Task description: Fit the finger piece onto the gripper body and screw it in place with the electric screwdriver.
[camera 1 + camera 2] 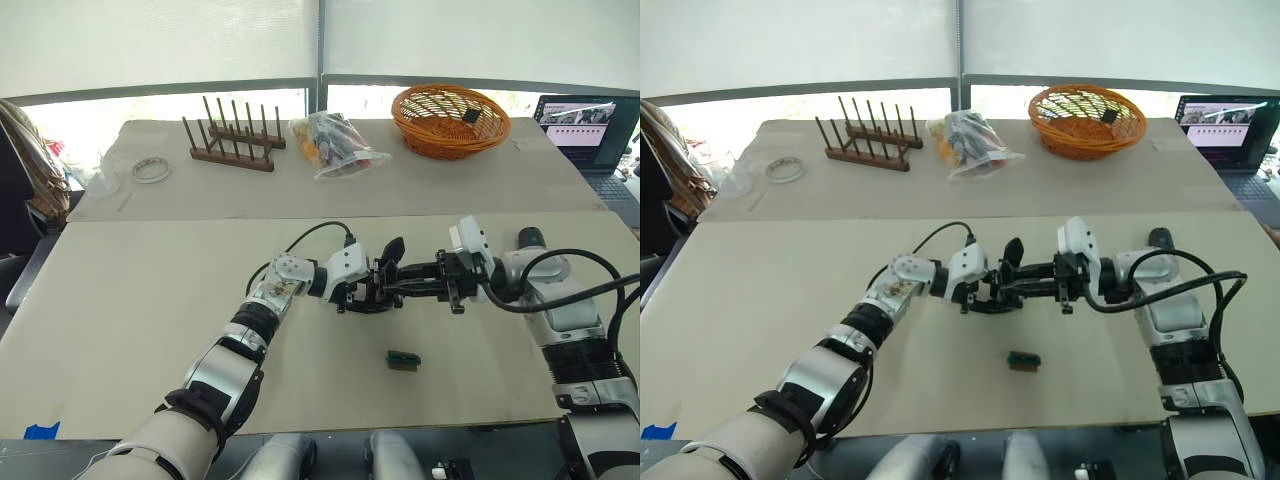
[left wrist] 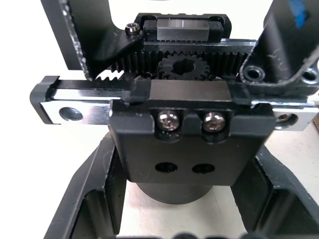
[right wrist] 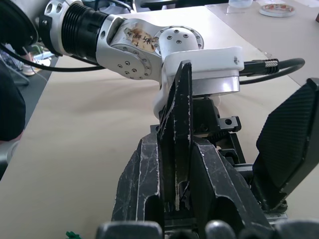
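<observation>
Table (image 1: 150, 300): wide pale top; both arms meet over its middle.
Basket (image 1: 450, 120): orange wicker, at the far side of the table towards the right.
Rack (image 1: 232, 140): brown wooden peg rack at the far side, left of a clear bag (image 1: 335, 145) of mixed items.
Left gripper (image 1: 372, 296): fingers closed around the gripper body (image 2: 187, 134), holding it above the table centre; its rack, pinion gear and two silver screws face the left wrist camera.
Right gripper (image 1: 395, 283): fingers pressed on the finger piece (image 3: 178, 124), a flat black blade standing edge-on against the gripper body.
Tape roll (image 1: 151, 171): pale ring at the far left of the table.
Green part (image 1: 404, 359): small, lies alone on the table nearer the robot than the grippers.
</observation>
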Action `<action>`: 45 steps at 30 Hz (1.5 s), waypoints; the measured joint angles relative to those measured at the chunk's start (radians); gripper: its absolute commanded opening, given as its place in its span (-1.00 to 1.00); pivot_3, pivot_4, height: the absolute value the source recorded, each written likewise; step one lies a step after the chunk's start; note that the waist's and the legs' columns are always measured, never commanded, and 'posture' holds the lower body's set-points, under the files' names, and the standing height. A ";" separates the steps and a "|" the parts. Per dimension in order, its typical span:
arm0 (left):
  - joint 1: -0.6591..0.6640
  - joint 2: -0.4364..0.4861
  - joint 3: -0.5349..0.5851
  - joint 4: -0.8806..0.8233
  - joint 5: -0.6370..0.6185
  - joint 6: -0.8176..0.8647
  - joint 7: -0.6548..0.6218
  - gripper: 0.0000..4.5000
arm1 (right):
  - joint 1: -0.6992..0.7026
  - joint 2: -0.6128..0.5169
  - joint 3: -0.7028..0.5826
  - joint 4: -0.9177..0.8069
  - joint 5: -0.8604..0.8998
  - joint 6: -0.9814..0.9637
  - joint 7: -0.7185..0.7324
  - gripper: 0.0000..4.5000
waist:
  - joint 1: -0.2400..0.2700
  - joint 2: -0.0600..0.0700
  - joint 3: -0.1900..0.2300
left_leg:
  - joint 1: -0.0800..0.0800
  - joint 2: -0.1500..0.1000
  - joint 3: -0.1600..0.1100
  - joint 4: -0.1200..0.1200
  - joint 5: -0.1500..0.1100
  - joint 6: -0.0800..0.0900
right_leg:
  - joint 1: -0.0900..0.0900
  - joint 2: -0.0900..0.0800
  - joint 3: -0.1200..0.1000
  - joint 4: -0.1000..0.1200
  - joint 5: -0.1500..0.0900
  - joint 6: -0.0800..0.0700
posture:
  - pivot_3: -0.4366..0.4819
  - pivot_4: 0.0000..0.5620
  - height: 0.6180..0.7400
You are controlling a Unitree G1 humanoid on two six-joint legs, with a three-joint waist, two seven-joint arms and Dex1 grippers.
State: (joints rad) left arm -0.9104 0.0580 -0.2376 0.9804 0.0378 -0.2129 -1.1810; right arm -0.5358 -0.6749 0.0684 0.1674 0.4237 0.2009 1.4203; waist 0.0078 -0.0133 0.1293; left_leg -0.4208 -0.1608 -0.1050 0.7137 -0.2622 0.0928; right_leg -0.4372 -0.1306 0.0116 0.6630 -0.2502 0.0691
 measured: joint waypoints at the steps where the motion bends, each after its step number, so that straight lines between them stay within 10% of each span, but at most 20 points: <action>1: 0.000 0.000 0.000 0.000 0.000 0.000 0.001 0.03 | -0.001 0.000 0.001 0.006 -0.001 -0.008 0.003 -0.86 | 0.000 0.000 0.000 | 0.000 0.000 0.000 0.000 0.000 0.000 | 0.000 0.000 0.000 0.000 0.000 0.000 | -0.05 -0.47 1.00; 26: 0.000 0.008 -0.005 0.008 0.001 0.016 0.002 0.03 | -0.074 0.051 0.035 0.240 -0.001 -0.118 0.134 -0.86 | -0.007 0.000 -0.001 | 0.015 0.002 0.000 -0.004 0.000 0.000 | 0.015 0.000 0.001 -0.006 0.000 0.000 | -0.05 -0.47 1.00; 45: 0.009 0.025 -0.017 -0.026 0.001 0.046 -0.003 0.03 | 0.018 0.029 0.038 0.064 -0.010 -0.094 -0.007 -0.86 | -0.011 0.000 -0.003 | 0.018 0.002 -0.001 -0.006 -0.001 0.000 | 0.014 0.001 0.001 -0.007 0.000 0.000 | -0.05 -0.47 1.00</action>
State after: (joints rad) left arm -0.9017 0.0831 -0.2545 0.9544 0.0390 -0.1668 -1.1837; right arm -0.5183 -0.6455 0.1066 0.2310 0.4142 0.1066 1.4137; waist -0.0028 -0.0130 0.1267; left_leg -0.4029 -0.1586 -0.1060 0.7078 -0.2636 0.0930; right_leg -0.4227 -0.1296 0.0130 0.6558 -0.2502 0.0692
